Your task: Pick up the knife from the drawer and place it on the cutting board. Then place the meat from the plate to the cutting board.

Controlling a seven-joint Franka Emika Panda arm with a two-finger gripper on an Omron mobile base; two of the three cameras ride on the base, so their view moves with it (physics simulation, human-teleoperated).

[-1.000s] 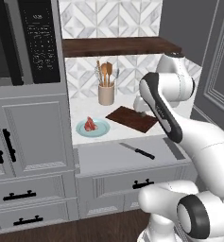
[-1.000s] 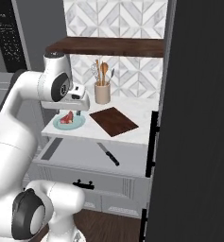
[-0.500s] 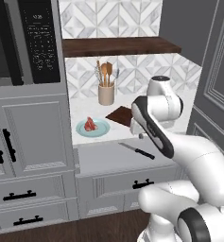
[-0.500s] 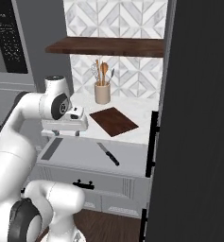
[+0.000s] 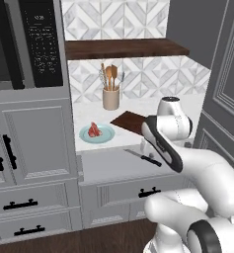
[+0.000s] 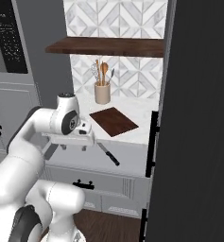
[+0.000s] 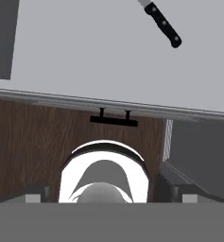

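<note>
The knife (image 5: pixel 143 157) (image 6: pixel 108 154) (image 7: pixel 162 23), silver blade and black handle, lies slanted in the open drawer (image 5: pixel 106 167) (image 7: pixel 104 56). My gripper (image 6: pixel 73 148) (image 7: pixel 108 196) hangs open and empty over the drawer's middle, near its front, with the knife ahead and a little to the right. The dark brown cutting board (image 5: pixel 129 121) (image 6: pixel 113 121) lies on the counter behind the drawer, with my arm hiding part of it in the left base view. Left of the board, the pale blue-green plate (image 5: pixel 103 137) holds the red meat (image 5: pixel 94 130).
A crock of wooden utensils (image 5: pixel 111 97) (image 6: pixel 102 90) stands at the back wall under a dark shelf (image 5: pixel 123 48). A tall dark cabinet (image 6: pixel 198 118) closes in the right side. A microwave (image 5: pixel 39 44) and grey cupboards stand to the left. The drawer's black handle (image 7: pixel 113 120) faces the wooden floor.
My arm has folded down and the hand has sunk from near the plate to low over the open drawer. The jaws have stayed open; the knife, meat and board lie unmoved.
</note>
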